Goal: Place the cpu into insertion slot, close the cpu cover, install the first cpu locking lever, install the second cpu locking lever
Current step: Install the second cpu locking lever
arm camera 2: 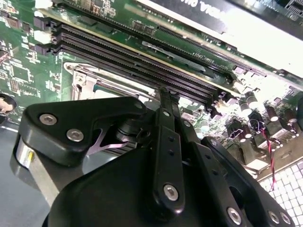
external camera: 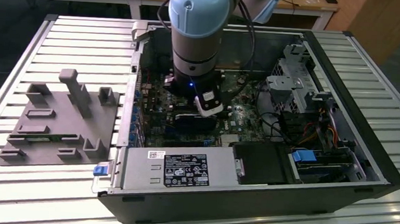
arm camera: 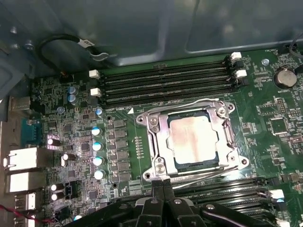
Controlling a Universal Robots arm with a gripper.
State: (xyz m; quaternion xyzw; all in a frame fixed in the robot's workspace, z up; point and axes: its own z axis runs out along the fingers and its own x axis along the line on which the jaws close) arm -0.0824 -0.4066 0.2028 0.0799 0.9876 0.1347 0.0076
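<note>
Here, the gripper has its slim black fingers pressed together with no gap, their tips at the near edge of the insertion slot, seemingly on or just beside a wire locking lever running along that edge; actual contact cannot be told. Just beyond the tips, the cpu lies flat in the slot, metal top up, framed by the closed cpu cover. Memory slots lie beyond, their long axes parallel to the lever. In the exterior view, the arm reaches down into the open computer case.
</note>
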